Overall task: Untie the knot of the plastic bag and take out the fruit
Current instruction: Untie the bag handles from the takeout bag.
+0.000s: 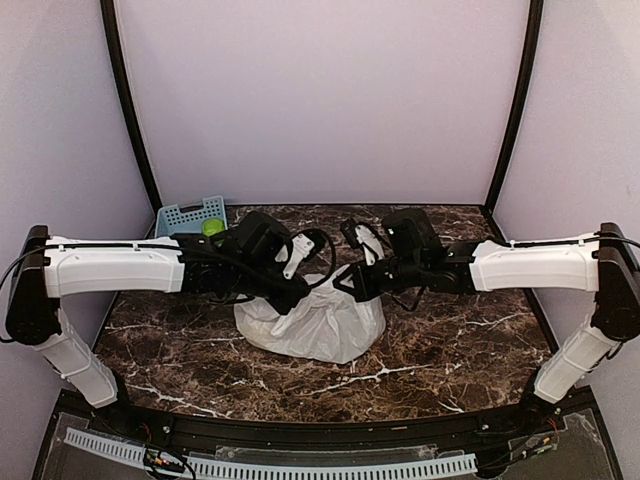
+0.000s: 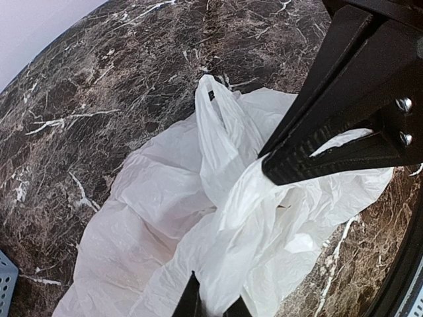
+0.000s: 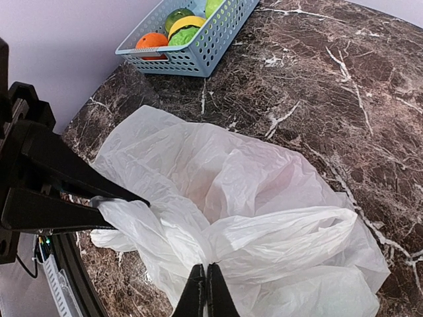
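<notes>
Starting far left in the top view: blue basket [image 1: 190, 214] in the back-left table corner, at 10 o'clock from the bag, holding an orange fruit [image 3: 153, 41] and a green fruit [image 3: 177, 16]. Left gripper [image 1: 300, 295] is at the 11 o'clock edge of the plastic bag [image 1: 320, 325], nipped down on a fold of white film. Its wrist view shows plastic wedged between the two tips. Bag lies slumped and crumpled mid-way across the marble table [image 1: 450, 330]. Right gripper [image 1: 352, 284] is at the bag's 1 o'clock, jaws pressed together on a gathered bunch of plastic.

Knot: can't pick it out. The film bunches into a rope between the two grippers, so it's likely there. No fruit shows through the plastic.

Handling guess: film is thin, limp and slippery, and tears if yanked. It is near weightless itself, but any fruit inside would roll and shift. Best hold is on the twisted handle strands right beside the knot, one side each, pulled apart gently, not on the loose body.
</notes>
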Tool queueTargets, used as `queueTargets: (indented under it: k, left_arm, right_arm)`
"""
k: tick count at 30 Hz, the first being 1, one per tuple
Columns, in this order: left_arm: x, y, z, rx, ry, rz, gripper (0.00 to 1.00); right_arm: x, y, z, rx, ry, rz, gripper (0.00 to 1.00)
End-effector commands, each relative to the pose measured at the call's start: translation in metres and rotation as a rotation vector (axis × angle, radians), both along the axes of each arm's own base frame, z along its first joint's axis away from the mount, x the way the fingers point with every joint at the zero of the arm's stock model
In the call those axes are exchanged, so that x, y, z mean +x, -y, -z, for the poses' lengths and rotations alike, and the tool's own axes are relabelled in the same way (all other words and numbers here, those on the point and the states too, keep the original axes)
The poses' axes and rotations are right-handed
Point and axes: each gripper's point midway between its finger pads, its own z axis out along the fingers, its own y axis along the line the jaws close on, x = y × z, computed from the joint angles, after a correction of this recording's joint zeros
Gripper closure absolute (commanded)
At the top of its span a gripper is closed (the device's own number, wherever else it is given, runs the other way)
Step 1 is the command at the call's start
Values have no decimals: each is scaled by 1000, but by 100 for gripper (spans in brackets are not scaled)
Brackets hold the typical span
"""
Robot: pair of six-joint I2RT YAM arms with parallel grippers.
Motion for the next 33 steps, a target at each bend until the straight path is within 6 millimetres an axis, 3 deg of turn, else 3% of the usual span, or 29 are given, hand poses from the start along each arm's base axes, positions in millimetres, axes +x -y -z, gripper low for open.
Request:
queueTargets:
  k: [1, 14, 28, 33]
  left_arm:
    - [-3, -8, -9, -22, 8, -29, 96]
    - [-2, -27, -4, -17, 8, -114, 99]
    - [3, -77, 9, -37, -43, -259, 99]
    - [2, -79, 9, -52, -44, -256, 99]
  right_arm:
    - [13, 2, -11, 25, 20, 42, 100]
    - [23, 22, -8, 12, 19, 125, 100]
    - [28, 61, 3, -5, -10, 245, 100]
    - [28, 63, 1, 7, -8, 239, 100]
